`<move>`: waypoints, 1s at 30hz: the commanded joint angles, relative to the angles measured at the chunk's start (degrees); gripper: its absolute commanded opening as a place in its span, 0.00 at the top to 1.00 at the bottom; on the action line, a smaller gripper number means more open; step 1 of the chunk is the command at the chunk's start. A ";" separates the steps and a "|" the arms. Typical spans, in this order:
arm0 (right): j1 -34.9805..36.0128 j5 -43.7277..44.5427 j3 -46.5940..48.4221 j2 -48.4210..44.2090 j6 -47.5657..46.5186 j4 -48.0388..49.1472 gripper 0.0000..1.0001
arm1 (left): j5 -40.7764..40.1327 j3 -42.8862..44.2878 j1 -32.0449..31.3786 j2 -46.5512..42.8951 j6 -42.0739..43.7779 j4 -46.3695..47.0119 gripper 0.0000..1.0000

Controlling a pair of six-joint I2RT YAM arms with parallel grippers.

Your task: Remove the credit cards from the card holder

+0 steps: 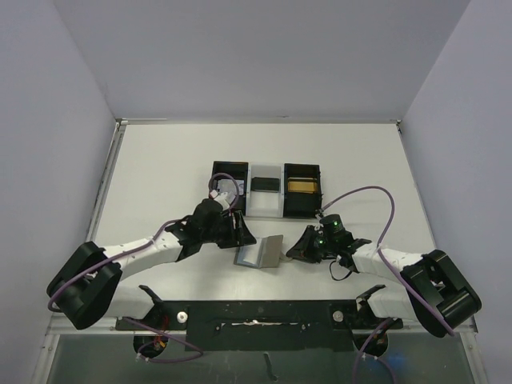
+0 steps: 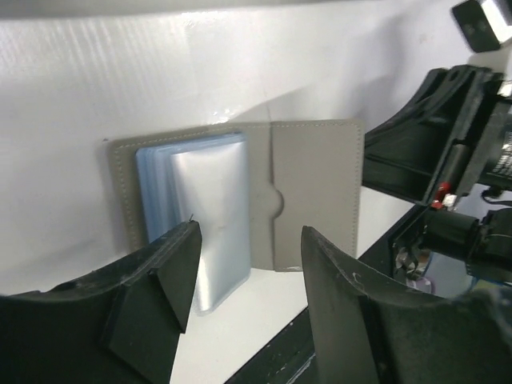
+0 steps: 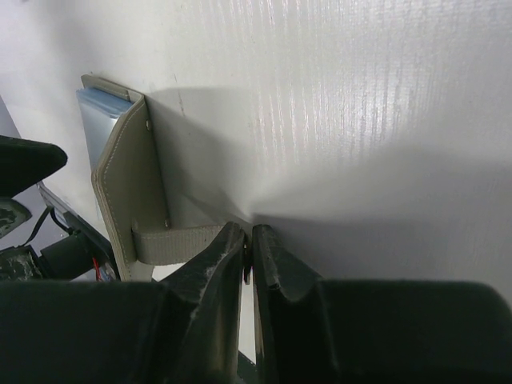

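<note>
Nearest me, the two arms reach in from the table (image 1: 160, 176) edge and meet over the card holder (image 1: 261, 253), which lies between them just in front of the tray (image 1: 265, 206). The right gripper (image 3: 246, 232) is pinched almost closed on the holder's snap tab (image 3: 172, 242), so one grey cover stands tilted up while the other panel rests flat. The left gripper (image 2: 250, 230) hangs with its fingers well apart and nothing between them, aimed at the open inside, where a stack of clear sleeves (image 2: 212, 224) sits on the flat panel. The hold looks like the weak point to me. That tab is a thin strap, and a tug on the sleeves could slide it out of the pinch, letting the cover flop shut. It could equally drag the whole holder along instead of freeing anything. The sleeves look glossy and lie bunched together, so the left fingers could close on the whole stack, or on bare plastic, rather than on a single card. I cannot tell whether any credit cards sit inside those sleeves, since they only show a silvery sheen. The notched pocket (image 2: 312, 192) on the grey panel shows nothing inside either. Farther back, the tray's middle bay holds a dark flat piece (image 1: 265, 184) and its right bay something yellowish (image 1: 302, 186). The left bay is partly covered by the left arm's cable.
</note>
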 commanded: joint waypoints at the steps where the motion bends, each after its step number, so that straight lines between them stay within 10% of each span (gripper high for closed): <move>1: -0.11 2.73 -0.66 0.32 0.10 -0.49 0.90 | -0.59 2.08 -0.35 1.93 1.80 -2.01 0.49; 30: -0.08 2.84 1.35 -1.19 0.06 -2.99 0.77 | 14.97 1.58 -2.91 12.41 -8.33 24.84 0.56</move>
